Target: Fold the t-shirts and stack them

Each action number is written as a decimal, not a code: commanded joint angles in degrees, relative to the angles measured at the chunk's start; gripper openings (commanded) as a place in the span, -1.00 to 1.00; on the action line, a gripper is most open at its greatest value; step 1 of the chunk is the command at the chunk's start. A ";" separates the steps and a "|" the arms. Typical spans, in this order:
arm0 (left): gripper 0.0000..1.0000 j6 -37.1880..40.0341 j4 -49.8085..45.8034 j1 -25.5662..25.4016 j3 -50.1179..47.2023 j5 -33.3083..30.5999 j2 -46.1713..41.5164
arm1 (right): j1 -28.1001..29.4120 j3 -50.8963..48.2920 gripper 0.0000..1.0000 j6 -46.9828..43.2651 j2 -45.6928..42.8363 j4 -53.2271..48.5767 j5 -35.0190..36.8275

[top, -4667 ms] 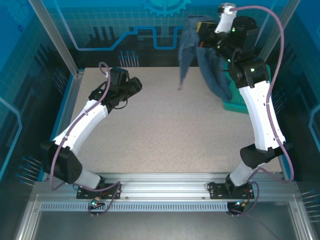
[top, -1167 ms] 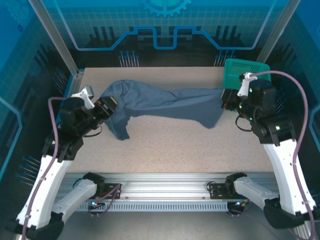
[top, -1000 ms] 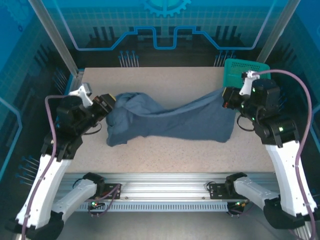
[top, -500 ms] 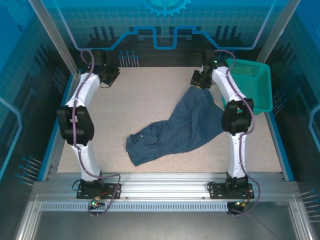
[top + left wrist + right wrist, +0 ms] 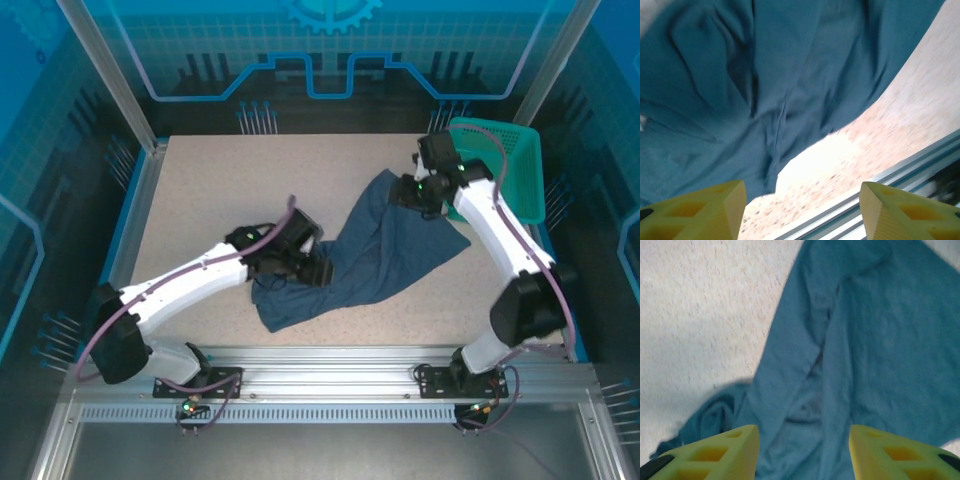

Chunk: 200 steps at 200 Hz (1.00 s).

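Finds t-shirt [image 5: 385, 255] crumpled, unspread; notes left gripper [image 5: 802, 200] over its near end, right gripper [image 5: 804, 442] over its far end, both parted, empty, likely seeking corners for spreading.

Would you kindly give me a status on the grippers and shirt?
Left gripper open above shirt. Right gripper open above shirt. Shirt rumpled on table, unfolded. Basket far right.

The t-shirt [image 5: 380, 250] lies on the table [image 5: 220, 190], slanting from seven o'clock of the table's middle toward one o'clock. The basket [image 5: 510, 165] sits in the far corner at two o'clock, near the shirt's far end. The left gripper [image 5: 312, 268] hangs over the shirt's seven-o'clock part, and the right gripper [image 5: 405, 190] over its one-o'clock end.
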 commanded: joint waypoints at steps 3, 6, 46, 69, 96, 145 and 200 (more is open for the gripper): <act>0.28 5.00 0.07 -2.43 0.32 -11.39 6.55 | -0.14 -8.57 0.04 -1.14 -4.28 3.96 -3.22; 0.28 5.24 0.11 -2.60 0.72 -12.42 7.39 | -0.15 -9.51 0.04 -1.28 -4.84 3.97 -3.70; 0.26 7.33 -1.41 -3.34 5.69 -25.53 19.04 | -1.15 -14.04 0.04 -2.73 -9.67 2.55 -5.90; 0.17 9.36 0.96 -2.87 4.78 -25.40 20.66 | -2.05 -14.62 0.04 -2.89 -10.53 2.69 -6.81; -0.67 10.23 2.14 -2.74 4.54 -25.96 21.42 | -2.78 -15.01 0.01 -3.08 -10.80 2.86 -6.85; -1.00 8.92 0.45 2.10 6.63 -29.79 13.92 | -4.15 -16.44 -0.05 -2.52 -11.17 3.76 -6.57; -1.00 9.67 1.01 11.47 12.85 -23.91 9.92 | -4.30 -15.80 -0.11 -2.28 -8.52 5.15 -7.09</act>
